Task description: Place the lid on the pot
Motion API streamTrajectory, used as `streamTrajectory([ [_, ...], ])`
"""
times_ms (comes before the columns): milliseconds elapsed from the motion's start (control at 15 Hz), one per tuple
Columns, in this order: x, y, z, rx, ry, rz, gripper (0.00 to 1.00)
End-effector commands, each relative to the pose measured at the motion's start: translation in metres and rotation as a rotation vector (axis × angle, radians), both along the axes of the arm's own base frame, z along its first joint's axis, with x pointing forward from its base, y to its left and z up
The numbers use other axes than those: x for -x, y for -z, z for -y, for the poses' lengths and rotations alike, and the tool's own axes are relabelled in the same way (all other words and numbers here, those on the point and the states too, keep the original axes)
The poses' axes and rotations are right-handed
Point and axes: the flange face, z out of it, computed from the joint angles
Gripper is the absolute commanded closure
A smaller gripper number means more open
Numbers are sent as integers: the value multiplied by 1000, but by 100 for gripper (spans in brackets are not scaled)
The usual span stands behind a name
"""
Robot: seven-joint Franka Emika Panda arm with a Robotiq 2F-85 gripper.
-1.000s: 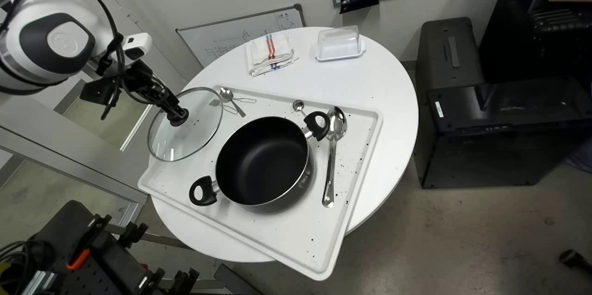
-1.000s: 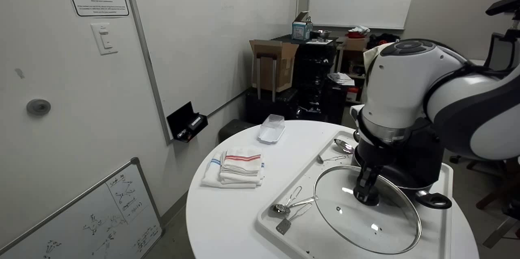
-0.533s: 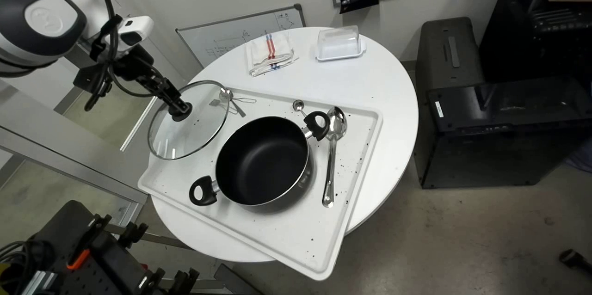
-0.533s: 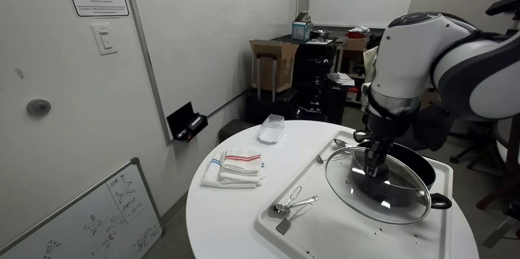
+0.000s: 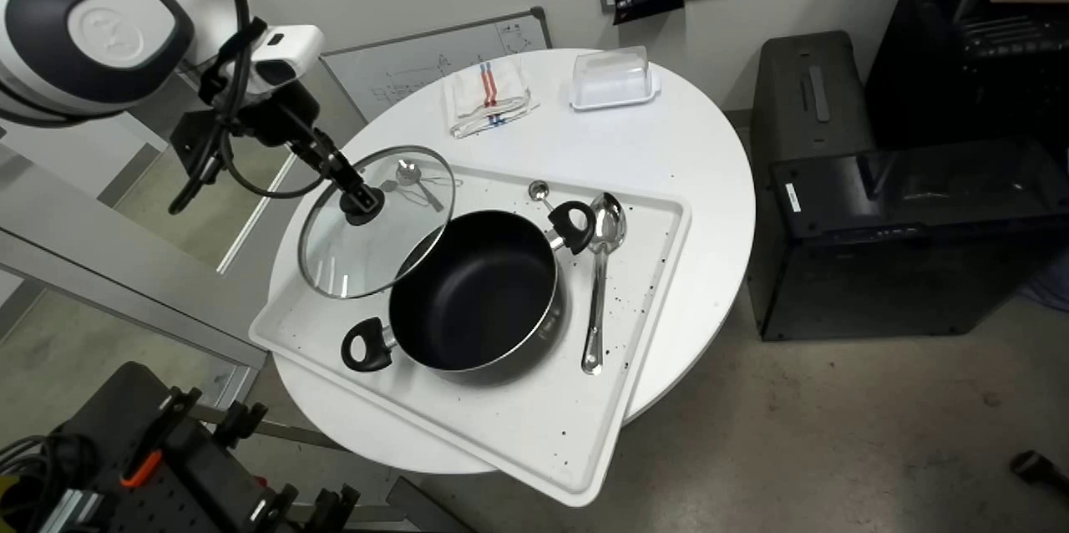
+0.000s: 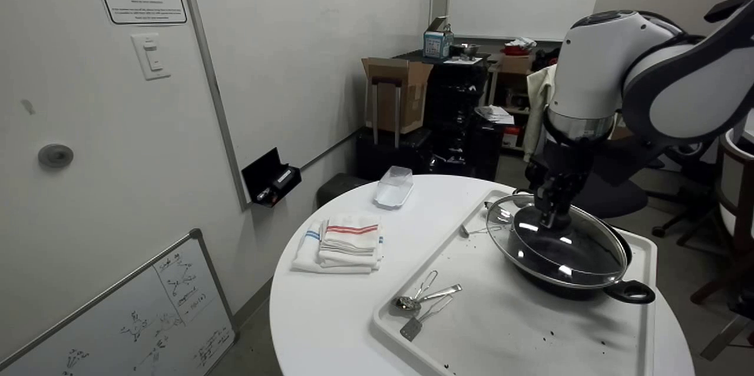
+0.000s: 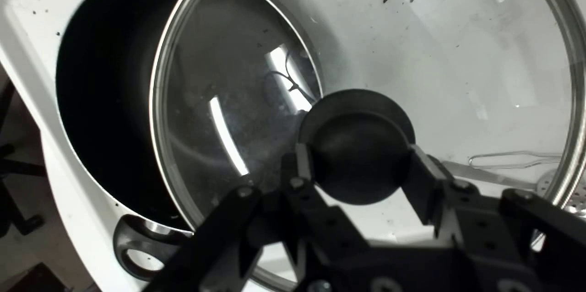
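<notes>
The lid is a clear glass disc (image 5: 392, 253) with a metal rim and a black knob (image 7: 359, 145). My gripper (image 5: 361, 200) is shut on the knob, one finger on each side in the wrist view (image 7: 361, 159). It holds the lid tilted in the air. The black pot (image 5: 472, 307) sits open on the tray. In that exterior view the lid overlaps only the pot's upper left edge. In an exterior view, the lid (image 6: 580, 261) covers most of the pot (image 6: 625, 249). In the wrist view the lid lies across the right part of the pot (image 7: 110, 100).
The white tray (image 5: 518, 441) lies on a round white table (image 5: 701, 149). A large spoon (image 5: 597, 291) and a small spoon (image 5: 540, 192) lie right of the pot. Small utensils (image 5: 417, 182) show behind the lid. Folded towels (image 5: 488, 98) and a clear-covered dish (image 5: 614, 80) stand at the back.
My gripper has carried the lid towards the pot. The lid has gone from beside the pot to partly overlapping it in the views. The pot and tray have not moved.
</notes>
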Motion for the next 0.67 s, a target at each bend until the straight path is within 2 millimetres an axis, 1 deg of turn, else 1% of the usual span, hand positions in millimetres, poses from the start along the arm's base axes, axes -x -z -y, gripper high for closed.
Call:
streamTrajectory([
  [0,0,-10,22,-22,111,6,75],
  [400,-5,-8,59,-68,285,11,75],
  [600,-7,-4,78,-82,375,10,75],
])
